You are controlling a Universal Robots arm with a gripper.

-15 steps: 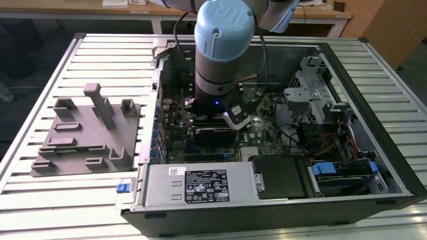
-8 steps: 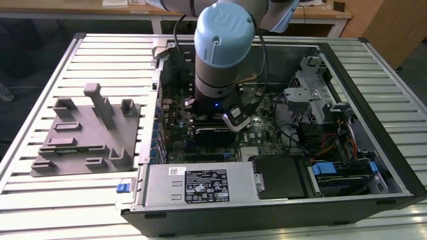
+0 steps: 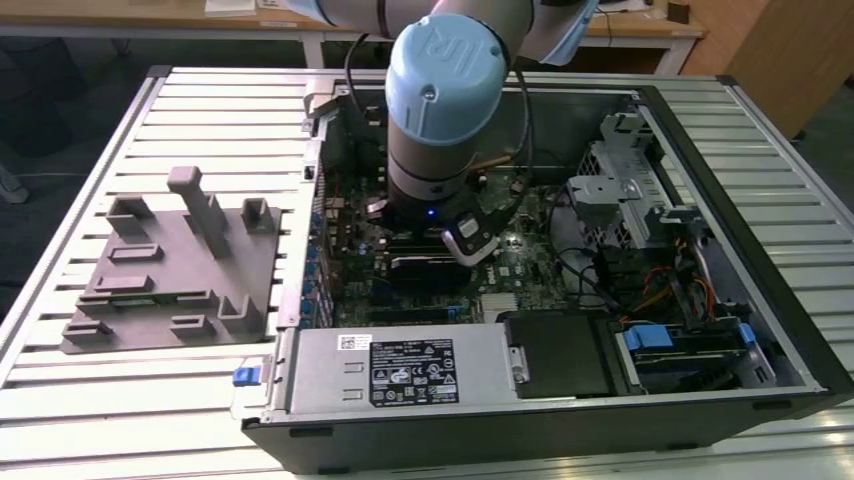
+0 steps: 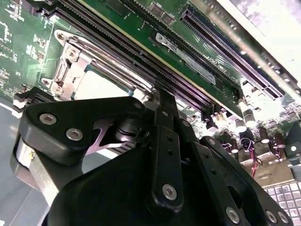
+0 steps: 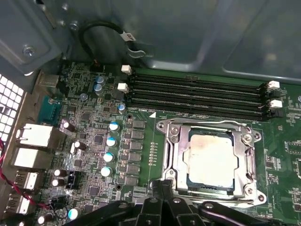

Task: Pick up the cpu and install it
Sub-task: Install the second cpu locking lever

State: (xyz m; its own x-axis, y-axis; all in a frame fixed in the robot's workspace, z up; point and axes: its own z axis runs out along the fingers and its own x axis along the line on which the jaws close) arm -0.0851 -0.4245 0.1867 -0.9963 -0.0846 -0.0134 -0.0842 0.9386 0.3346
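The cpu [image 5: 210, 160], a flat square chip with a pale silver top, lies flat inside the motherboard socket, ringed by the shiny metal socket frame [image 5: 171, 141]. In the second wrist view the cpu [image 4: 101, 84] shows just past the black gripper linkage. My gripper [image 5: 162, 188] hangs just beside the socket's edge with its two fingers together and nothing between them. In the exterior view the gripper [image 3: 474, 245] is down inside the open computer case [image 3: 747, 390], over the middle of the green board.
Dark memory slots [image 5: 197, 89] run beside the socket, and small capacitors [image 5: 112, 141] stand on its other side. A grey plastic fixture block [image 3: 174, 270] sits on the slatted table at the exterior view's left. The power supply [image 3: 400, 370] and drive cage [image 3: 627, 190] crowd the case.
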